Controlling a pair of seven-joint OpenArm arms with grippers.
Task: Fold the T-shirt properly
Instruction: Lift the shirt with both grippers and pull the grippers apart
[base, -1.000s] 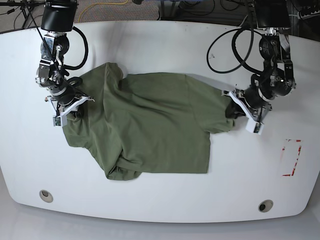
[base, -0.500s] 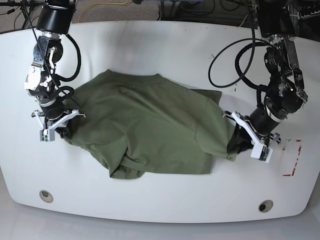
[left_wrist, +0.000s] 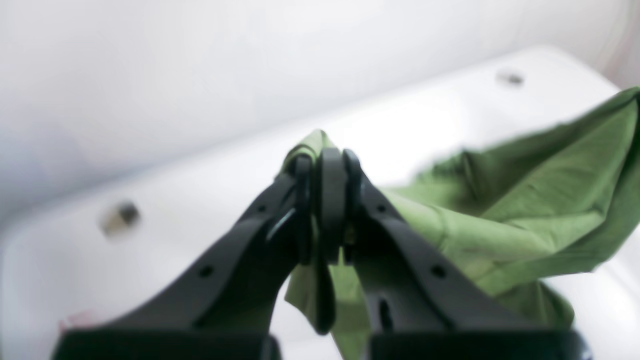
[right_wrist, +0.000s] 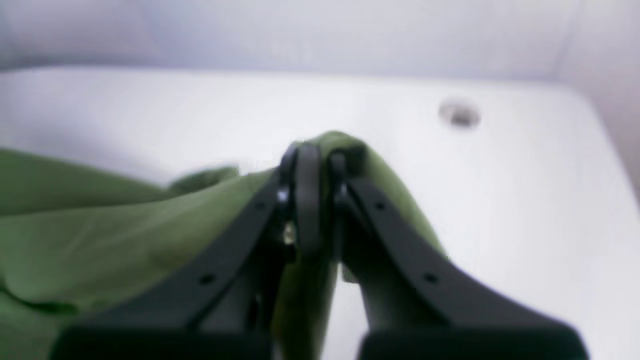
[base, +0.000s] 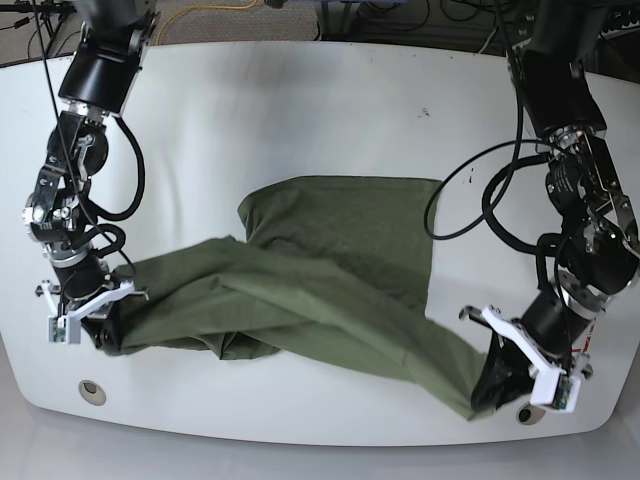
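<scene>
Both sets of fingers, left gripper (base: 505, 378) and right gripper (base: 95, 322), clenched on T-shirt (base: 330, 265) edges; keep tension even, lay flat onto surface (base: 300, 100) without bunching.

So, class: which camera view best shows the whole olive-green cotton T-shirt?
The base view: the olive-green cotton T-shirt appears entire, stretched between both arms. Each wrist view shows only part of it, with a bunched edge pinched in shut jaws, left and right.

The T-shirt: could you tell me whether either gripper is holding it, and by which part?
Both hold the T-shirt. The left gripper and the right gripper are each shut on a bunched fold at opposite ends; which part exactly cannot be told.
</scene>
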